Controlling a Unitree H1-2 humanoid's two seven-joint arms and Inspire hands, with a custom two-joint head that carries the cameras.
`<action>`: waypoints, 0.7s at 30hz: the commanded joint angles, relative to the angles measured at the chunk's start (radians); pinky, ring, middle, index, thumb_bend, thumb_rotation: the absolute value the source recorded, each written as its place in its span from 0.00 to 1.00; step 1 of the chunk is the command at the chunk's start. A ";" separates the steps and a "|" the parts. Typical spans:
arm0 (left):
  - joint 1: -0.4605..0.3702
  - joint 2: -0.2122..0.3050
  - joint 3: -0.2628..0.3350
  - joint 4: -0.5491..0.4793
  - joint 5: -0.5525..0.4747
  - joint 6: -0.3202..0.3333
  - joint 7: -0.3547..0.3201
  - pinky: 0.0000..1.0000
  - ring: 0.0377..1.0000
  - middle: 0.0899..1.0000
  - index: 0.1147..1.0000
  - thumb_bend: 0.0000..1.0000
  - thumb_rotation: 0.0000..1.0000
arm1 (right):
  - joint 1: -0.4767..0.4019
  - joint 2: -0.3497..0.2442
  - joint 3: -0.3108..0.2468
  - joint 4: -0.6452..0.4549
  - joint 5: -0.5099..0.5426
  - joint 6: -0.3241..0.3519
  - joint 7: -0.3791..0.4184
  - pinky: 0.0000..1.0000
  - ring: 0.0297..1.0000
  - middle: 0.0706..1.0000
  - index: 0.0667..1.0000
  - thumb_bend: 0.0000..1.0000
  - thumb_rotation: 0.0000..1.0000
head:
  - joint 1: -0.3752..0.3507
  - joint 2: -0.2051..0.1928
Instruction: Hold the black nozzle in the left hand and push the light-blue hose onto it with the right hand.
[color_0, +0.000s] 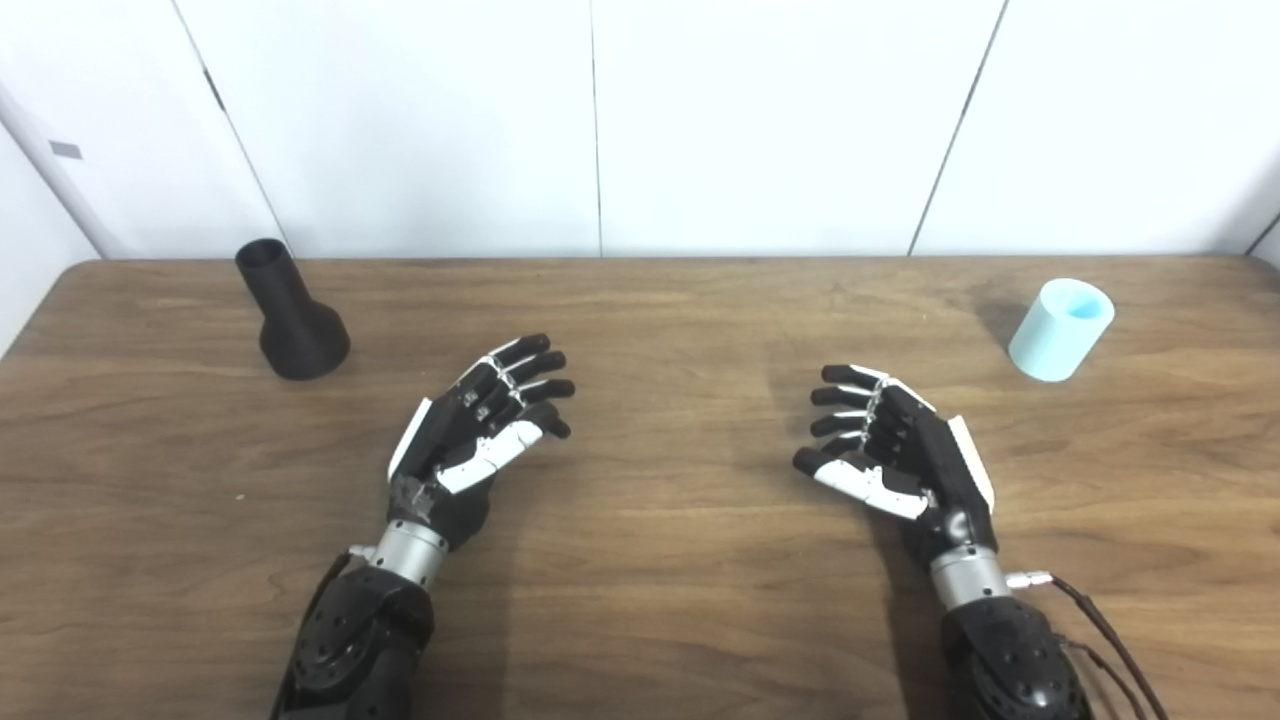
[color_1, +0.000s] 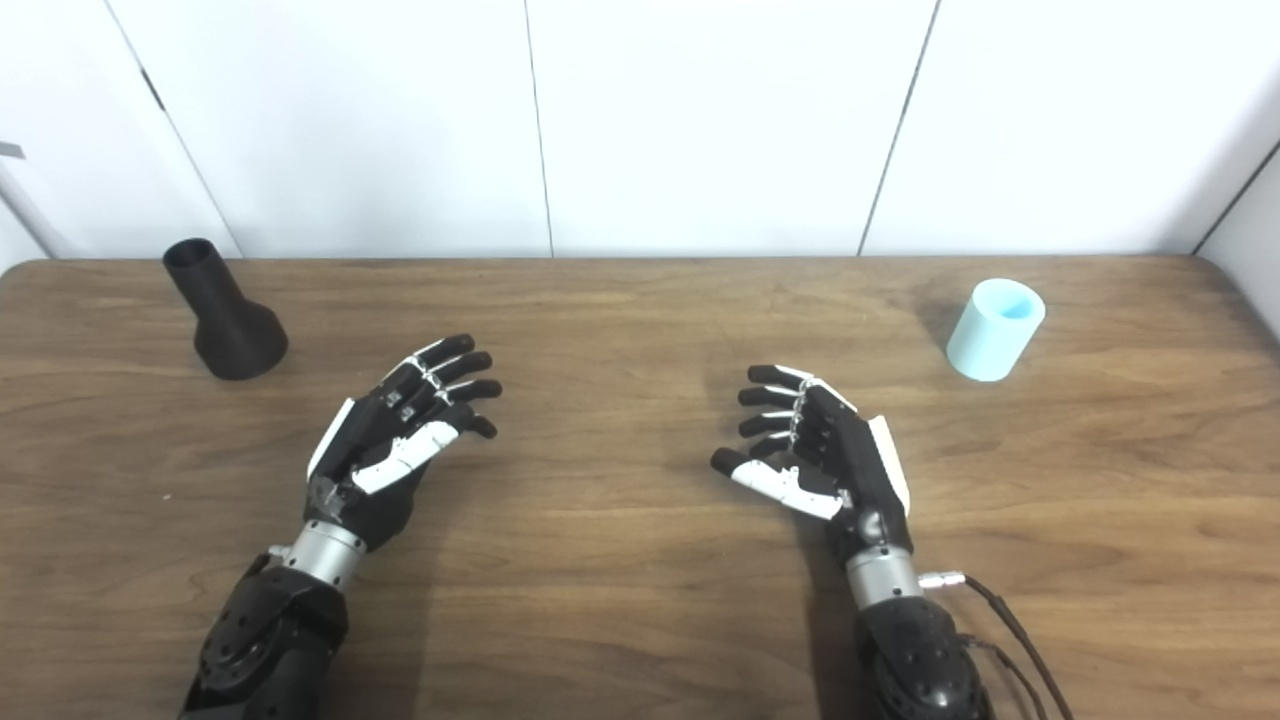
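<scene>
A wood-grain table (color_0: 640, 620) stood against white wall panels (color_0: 780, 120). The black nozzle (color_0: 290, 315), narrow neck up on a flared base, sat at the far left; the light-blue hose (color_0: 1060, 330), a short open-topped cylinder, stood upright at the far right. Between them, well apart from both, the left hand (color_0: 480, 420) and right hand (color_0: 895, 450) hovered palms inward, fingers spread and holding nothing.

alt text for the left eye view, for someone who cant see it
Two open robot hands, left and right, hover over a wooden table, holding nothing. A black nozzle stands at far left, a light-blue hose piece at far right.
</scene>
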 joint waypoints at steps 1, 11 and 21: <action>0.036 -0.018 -0.014 0.074 0.014 -0.039 -0.012 0.50 0.67 0.73 0.72 0.66 0.01 | -0.009 -0.023 -0.013 -0.012 0.020 -0.058 0.015 0.46 0.56 0.62 0.67 0.72 0.20 | 0.012 -0.005; 0.020 -0.081 -0.053 0.169 0.110 -0.138 0.026 0.51 0.65 0.72 0.72 0.72 0.05 | 0.002 -0.055 -0.039 -0.044 0.066 -0.020 0.040 0.60 0.60 0.65 0.72 0.57 0.00 | 0.208 -0.099; -0.020 -0.060 0.013 0.137 0.411 -0.364 0.317 0.46 0.52 0.46 0.45 0.52 0.01 | -0.005 -0.056 -0.038 -0.063 0.068 -0.022 0.044 0.45 0.53 0.63 0.69 0.52 0.00 | 0.225 -0.099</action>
